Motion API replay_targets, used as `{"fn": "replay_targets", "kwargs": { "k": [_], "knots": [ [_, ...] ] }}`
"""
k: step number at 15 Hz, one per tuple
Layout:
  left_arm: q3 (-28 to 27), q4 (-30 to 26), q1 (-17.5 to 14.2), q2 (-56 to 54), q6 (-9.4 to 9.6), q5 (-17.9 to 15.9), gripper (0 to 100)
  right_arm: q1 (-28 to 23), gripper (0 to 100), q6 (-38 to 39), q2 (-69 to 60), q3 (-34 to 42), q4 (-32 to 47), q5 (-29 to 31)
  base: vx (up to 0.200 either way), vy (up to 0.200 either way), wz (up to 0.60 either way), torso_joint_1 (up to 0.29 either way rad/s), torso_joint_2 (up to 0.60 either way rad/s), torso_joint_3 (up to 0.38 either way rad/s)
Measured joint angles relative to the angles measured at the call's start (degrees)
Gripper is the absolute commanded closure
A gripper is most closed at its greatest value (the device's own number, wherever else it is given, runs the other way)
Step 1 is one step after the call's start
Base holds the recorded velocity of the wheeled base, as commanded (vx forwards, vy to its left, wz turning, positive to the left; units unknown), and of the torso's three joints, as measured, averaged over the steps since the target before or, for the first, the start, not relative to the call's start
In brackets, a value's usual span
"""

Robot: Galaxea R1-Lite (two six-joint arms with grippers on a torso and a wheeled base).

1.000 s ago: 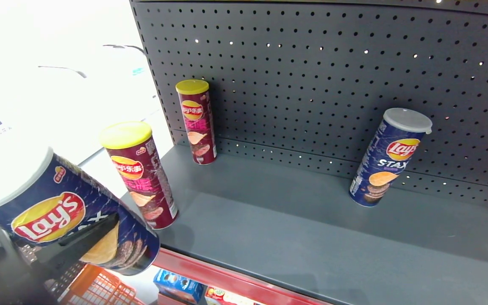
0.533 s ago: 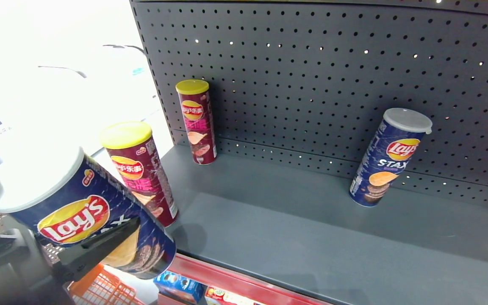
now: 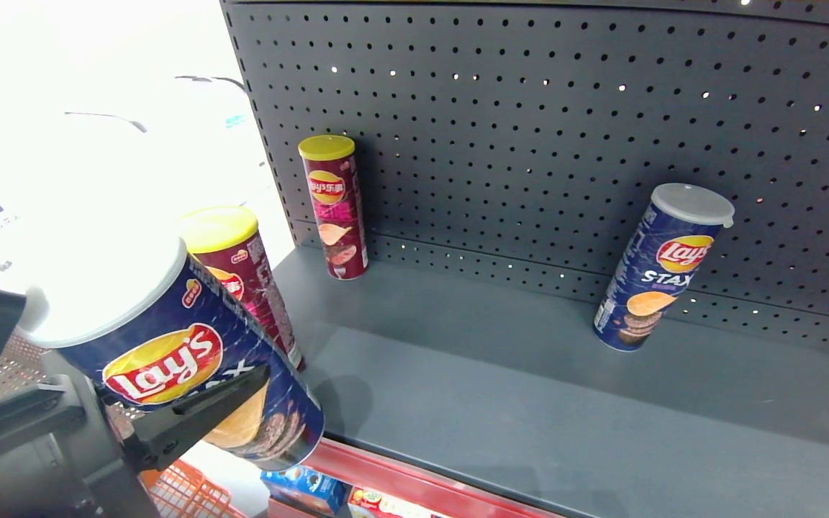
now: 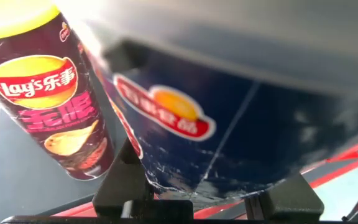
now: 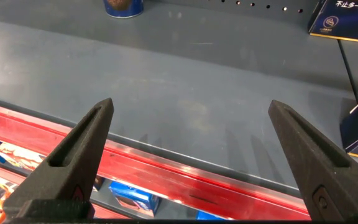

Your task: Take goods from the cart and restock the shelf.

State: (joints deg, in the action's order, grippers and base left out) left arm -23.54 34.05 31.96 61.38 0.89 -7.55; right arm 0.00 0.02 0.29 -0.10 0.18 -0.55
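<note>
My left gripper (image 3: 191, 403) is shut on a dark blue chip can (image 3: 191, 345) with a white lid, held tilted at the shelf's front left edge. The same blue can (image 4: 241, 118) looms close in the left wrist view, next to a maroon can (image 4: 55, 106). On the grey shelf (image 3: 501, 388) stand two maroon cans with yellow lids, one at the front left (image 3: 245, 270) and one at the back (image 3: 334, 205), and another blue can (image 3: 655, 270) at the back right. My right gripper (image 5: 191, 162) is open over the shelf's front edge.
A black pegboard (image 3: 565, 122) backs the shelf. A red strip (image 3: 414, 478) edges the shelf front, with boxed goods (image 3: 303, 485) below. An orange cart basket (image 3: 184, 493) sits at the lower left. Dark blue boxes (image 5: 344, 18) stand at the shelf's right end.
My left gripper has carried the blue can rightward and toward the shelf, so it now overlaps the front maroon can. The cans on the shelf have not moved.
</note>
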Motion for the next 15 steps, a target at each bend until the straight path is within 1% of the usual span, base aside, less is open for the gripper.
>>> {"fn": "replay_targets", "kwargs": {
  "k": [4,9,15],
  "knots": [
    [0.1,0.0,0.3,0.2,0.0,0.0,100,0.0,0,0.0,0.0,0.0,0.0,0.0,0.0,0.0,0.0,0.0,0.0,0.0],
    [-3.1,0.3,1.3,2.8,0.0,0.0,100,0.0,0,0.0,0.0,0.0,0.0,0.0,0.0,0.0,0.0,0.0,0.0,0.0],
    [-4.1,-0.1,4.4,5.2,0.0,-0.1,100,0.0,0,0.0,0.0,0.0,0.0,0.0,0.0,0.0,0.0,0.0,0.0,0.0]
  ]
}}
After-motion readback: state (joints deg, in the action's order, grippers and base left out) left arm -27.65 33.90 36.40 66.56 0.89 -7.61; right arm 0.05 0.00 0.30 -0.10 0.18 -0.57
